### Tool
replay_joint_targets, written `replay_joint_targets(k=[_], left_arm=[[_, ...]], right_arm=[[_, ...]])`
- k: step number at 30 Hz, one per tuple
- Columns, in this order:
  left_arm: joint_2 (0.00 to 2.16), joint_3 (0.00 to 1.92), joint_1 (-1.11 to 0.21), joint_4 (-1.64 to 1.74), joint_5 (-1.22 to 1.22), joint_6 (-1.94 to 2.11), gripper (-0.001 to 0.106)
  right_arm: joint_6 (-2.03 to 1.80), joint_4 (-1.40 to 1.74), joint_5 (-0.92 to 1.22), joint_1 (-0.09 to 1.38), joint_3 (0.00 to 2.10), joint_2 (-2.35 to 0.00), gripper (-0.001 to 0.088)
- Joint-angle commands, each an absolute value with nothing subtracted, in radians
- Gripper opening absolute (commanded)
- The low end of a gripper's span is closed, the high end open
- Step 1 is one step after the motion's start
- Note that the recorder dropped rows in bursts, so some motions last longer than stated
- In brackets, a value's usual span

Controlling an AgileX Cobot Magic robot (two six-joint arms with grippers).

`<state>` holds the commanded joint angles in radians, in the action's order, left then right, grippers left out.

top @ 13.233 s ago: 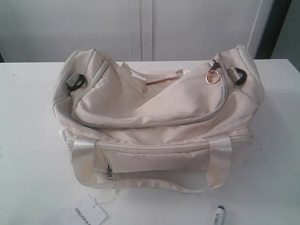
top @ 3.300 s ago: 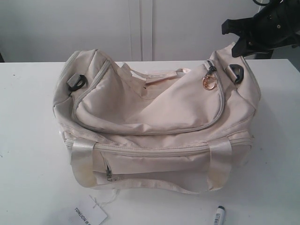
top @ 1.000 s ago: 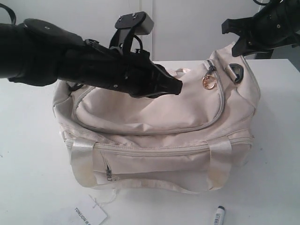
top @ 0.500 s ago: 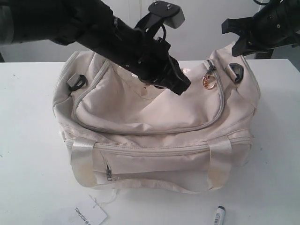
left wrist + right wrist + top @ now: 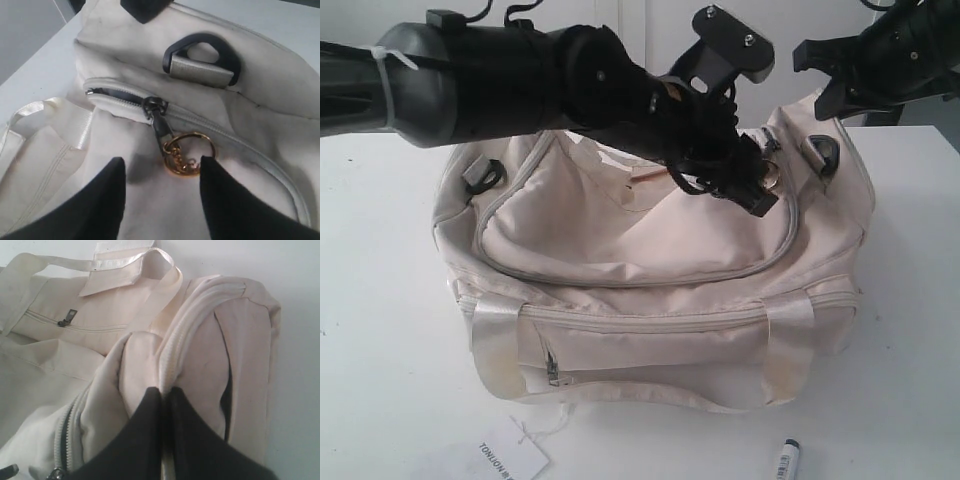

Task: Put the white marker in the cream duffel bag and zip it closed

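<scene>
Both hands at the bag: left hand (image 5: 161,167) released astride the gold pull (image 5: 187,152), right hand (image 5: 162,392) clenched on fabric.
The pull lay between the left hand's parted fingers, on the closed top zipper of the cream duffel bag (image 5: 650,250); the right hand pinched that bag's end. The white marker (image 5: 784,460) lay well apart at the front edge of the worktop (image 5: 380,350), right of middle, cap toward the bag, on the right arm's side.

White table (image 5: 380,350), white panelled wall (image 5: 360,15)
</scene>
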<state>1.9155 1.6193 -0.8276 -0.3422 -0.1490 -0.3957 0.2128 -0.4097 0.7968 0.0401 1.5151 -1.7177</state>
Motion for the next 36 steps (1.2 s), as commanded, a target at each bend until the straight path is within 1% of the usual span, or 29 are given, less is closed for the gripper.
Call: replay_joint_targets(k=[5,16,18,19,21,26,28,29,36], left_arm=[[1.935,1.619,-0.828,-0.357,-0.146,-0.366,0.059],[1.968,1.619,-0.828,-0.504,-0.157,-0.362,0.059],[1.968,1.619,-0.828,-0.509,-0.154,-0.362,0.058],[1.968,1.619,-0.828,-0.509,-0.152,-0.362,0.056],[1.968,1.619,-0.828,-0.509,-0.152,-0.362,0.047],[1.968,1.619,-0.828,-0.509,-0.152,-0.362,0.012],[1.966,1.619,-0.828,-0.509,-0.152,-0.362,0.002],[1.963,1.619,-0.828,-0.509,-0.152,-0.362,0.000],[1.937,1.619,-0.828,-0.501,-0.178,-0.362,0.000]], right_arm=[[0.213,-0.410,0.795,0.040,1.515,-1.718,0.0000],[0.213,-0.410,0.795,0.040,1.515,-1.718,0.0000],[0.213,-0.410,0.795,0.040,1.515,-1.718,0.0000],[0.213,-0.410,0.795,0.040,1.515,-1.718,0.0000],[0.213,-0.410,0.795,0.040,1.515,-1.718,0.0000],[0.213,-0.410,0.789,0.040,1.515,-1.718,0.0000],[0.213,-0.410,0.784,0.040,1.515,-1.718,0.0000],[0.213,-0.410,0.783,0.040,1.515,-1.718,0.0000],[0.213,-0.410,0.783,0.040,1.515,-1.718,0.0000]])
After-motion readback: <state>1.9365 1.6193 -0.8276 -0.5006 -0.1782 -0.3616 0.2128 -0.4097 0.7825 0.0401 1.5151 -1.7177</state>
